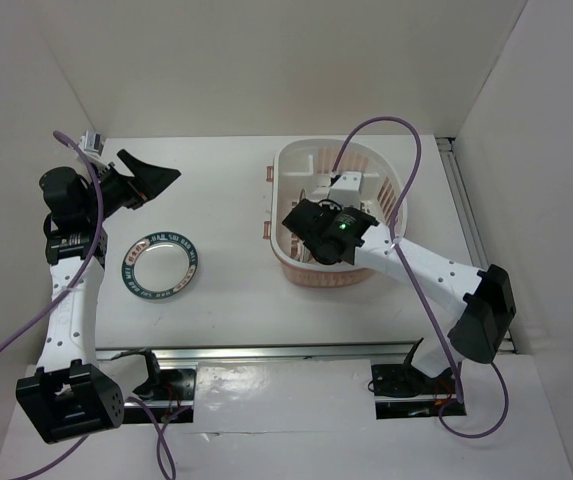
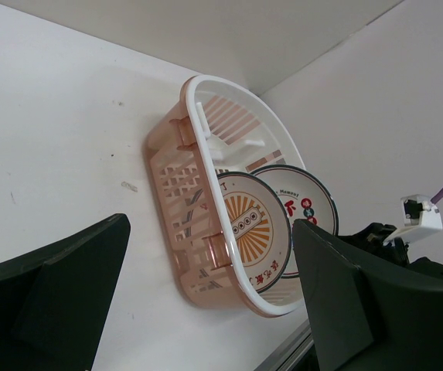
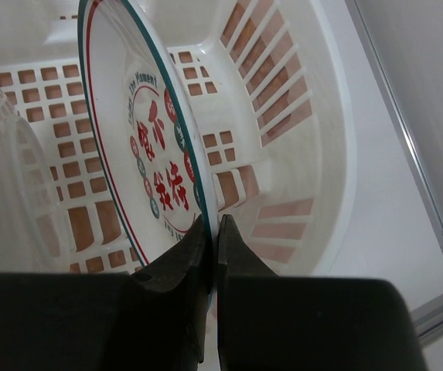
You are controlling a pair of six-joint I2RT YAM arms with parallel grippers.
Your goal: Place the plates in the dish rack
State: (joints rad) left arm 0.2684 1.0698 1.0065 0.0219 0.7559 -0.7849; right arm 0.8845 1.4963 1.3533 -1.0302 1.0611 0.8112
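The dish rack (image 1: 391,190) is a pale pink-cream basket right of centre; it also shows in the left wrist view (image 2: 176,185) and the right wrist view (image 3: 314,131). My right gripper (image 3: 214,232) reaches into the rack (image 1: 318,203) and is shut on the rim of the plate with red characters (image 3: 148,147), held on edge. The plate with the orange centre (image 2: 248,224) stands on edge in the rack beside the red-character plate (image 2: 306,202). The teal lettered plate (image 1: 158,263) lies flat on the table. My left gripper (image 1: 151,180) is open and empty, raised at the far left (image 2: 206,309).
White walls close in the table at the back and both sides. A metal rail (image 1: 296,350) runs along the near edge and another (image 1: 463,210) along the right side. Purple cables (image 1: 406,130) loop over the arms.
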